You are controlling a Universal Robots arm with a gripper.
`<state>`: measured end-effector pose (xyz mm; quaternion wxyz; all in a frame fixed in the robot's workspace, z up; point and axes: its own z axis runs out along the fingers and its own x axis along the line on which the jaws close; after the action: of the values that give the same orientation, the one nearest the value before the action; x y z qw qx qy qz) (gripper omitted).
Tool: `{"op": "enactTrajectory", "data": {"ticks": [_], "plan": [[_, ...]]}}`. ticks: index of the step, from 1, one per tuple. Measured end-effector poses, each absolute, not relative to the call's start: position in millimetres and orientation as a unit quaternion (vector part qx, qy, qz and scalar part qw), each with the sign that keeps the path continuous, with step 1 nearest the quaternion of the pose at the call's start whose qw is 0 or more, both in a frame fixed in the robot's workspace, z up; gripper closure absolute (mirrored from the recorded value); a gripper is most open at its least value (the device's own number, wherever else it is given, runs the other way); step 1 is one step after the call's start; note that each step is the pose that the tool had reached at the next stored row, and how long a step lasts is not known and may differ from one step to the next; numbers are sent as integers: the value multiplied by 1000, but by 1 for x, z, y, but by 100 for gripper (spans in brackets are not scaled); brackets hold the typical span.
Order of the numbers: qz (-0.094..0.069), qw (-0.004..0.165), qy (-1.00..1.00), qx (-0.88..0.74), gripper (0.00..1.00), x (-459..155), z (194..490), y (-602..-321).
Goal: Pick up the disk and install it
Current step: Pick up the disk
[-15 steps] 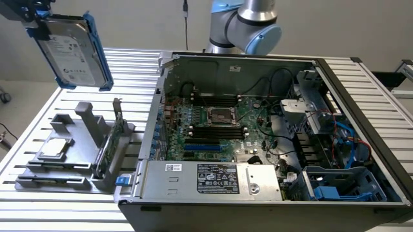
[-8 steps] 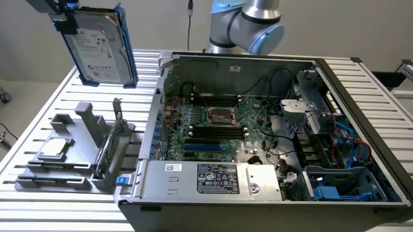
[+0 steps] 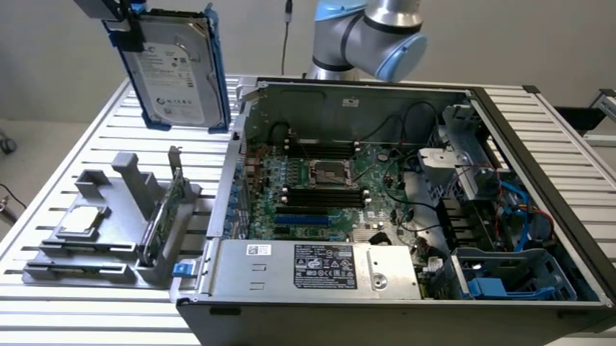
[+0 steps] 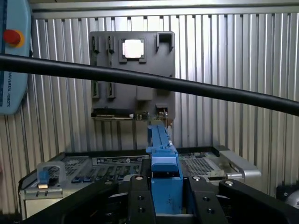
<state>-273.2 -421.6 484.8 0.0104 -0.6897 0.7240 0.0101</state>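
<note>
On the exterior view's left, at 8 o'clock on the slatted tabletop [image 3: 86,144], a grey fixture [image 3: 106,223] carries the small square chip [image 3: 85,218]. The green circuit card [image 3: 159,216] stands on edge along its 3 o'clock side.

Up at 11 o'clock, the tool [image 3: 123,32] is clenched on the top edge of the disk [image 3: 173,68]. The disk hangs upright in the air with its label to the camera, well above the tabletop and just outside the 10 o'clock corner of the open computer case [image 3: 356,108]. At 4 o'clock inside the case sits a blue drive bay [image 3: 510,277], well apart from the disk.

The grip takes only 1 narrow edge, so the drive's weight hangs below it. A jolt could make it tilt or slip. A low corner could also clip the case wall or the loose wiring inside.

The exterior view gives the disk's height and its gap to the case. The wrist view shows what that one cannot:
- 2 fingers [image 4: 140,200] flank the disk [image 4: 163,158], which is seen edge-on.
- A black cable [image 4: 187,86] crosses in front and might snag.
- The pads seem to bear on the blue plastic, though that is hard to tell.
</note>
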Motion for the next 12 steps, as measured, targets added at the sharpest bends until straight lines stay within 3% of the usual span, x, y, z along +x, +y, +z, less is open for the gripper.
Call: {"op": "enactTrajectory", "data": {"ticks": [12], "plan": [[12,13,724,-690,67,-219,487,-439]]}}
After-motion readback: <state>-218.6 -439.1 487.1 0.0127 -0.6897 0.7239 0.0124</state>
